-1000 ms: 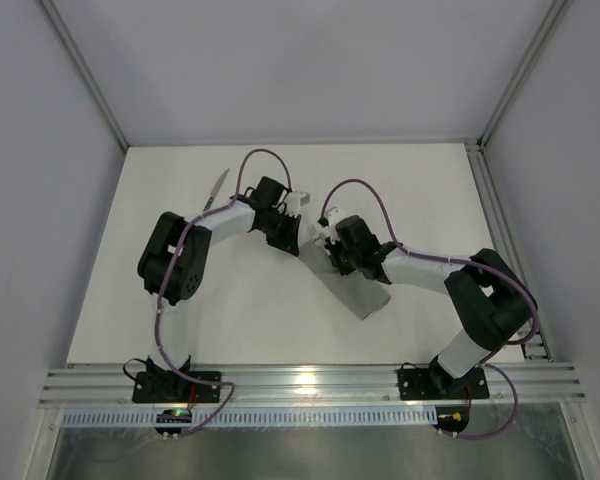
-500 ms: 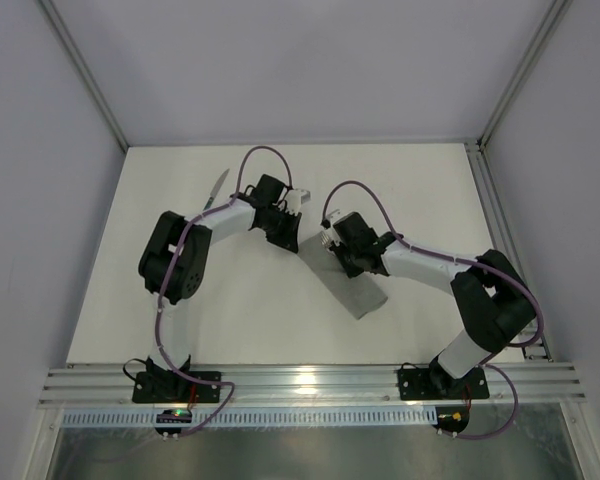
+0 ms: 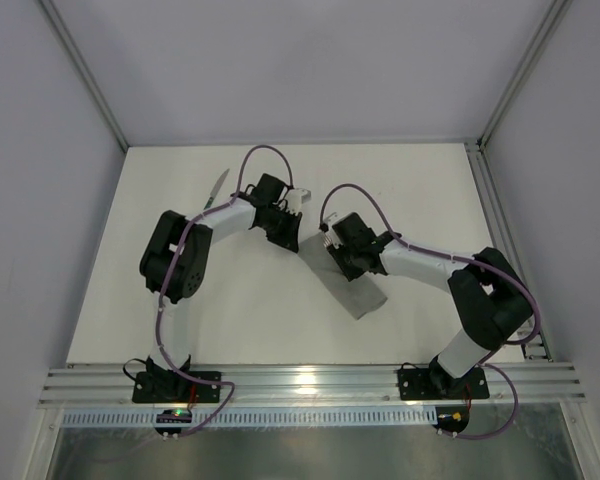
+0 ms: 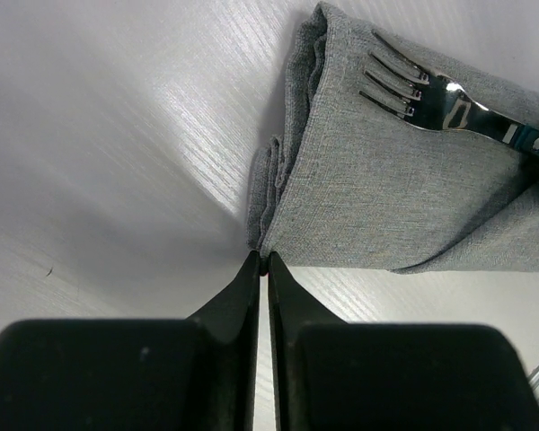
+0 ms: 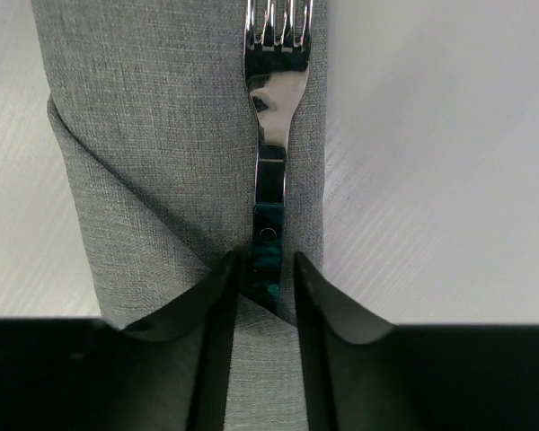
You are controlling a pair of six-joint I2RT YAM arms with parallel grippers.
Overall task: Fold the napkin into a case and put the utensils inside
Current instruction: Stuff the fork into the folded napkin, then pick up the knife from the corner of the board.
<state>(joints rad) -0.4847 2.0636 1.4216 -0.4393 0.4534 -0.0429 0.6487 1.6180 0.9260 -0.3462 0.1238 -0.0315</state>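
The grey napkin [image 3: 356, 290] lies folded as a narrow case [image 5: 144, 117] slanting across mid-table. The fork [image 5: 271, 99] rests in it, tines sticking out and teal handle tucked under a diagonal fold. My right gripper [image 5: 264, 262] straddles that handle, open, with a gap on each side. My left gripper [image 4: 261, 259] is shut on the napkin's [image 4: 368, 197] layered corner, beside the fork's tines [image 4: 395, 81]. In the top view the left gripper [image 3: 285, 230] is at the case's far end and the right gripper over its middle. The knife [image 3: 216, 188] lies apart at the back left.
The left arm's elbow [image 3: 170, 265] stands over the table's left half, and the right arm's elbow [image 3: 490, 300] over the right side. A metal rail [image 3: 310, 385] runs along the near edge. Grey walls enclose the table.
My right gripper's jaws have parted off the fork's handle, and they have shifted slightly to the right. The left gripper has stayed at the napkin's corner.
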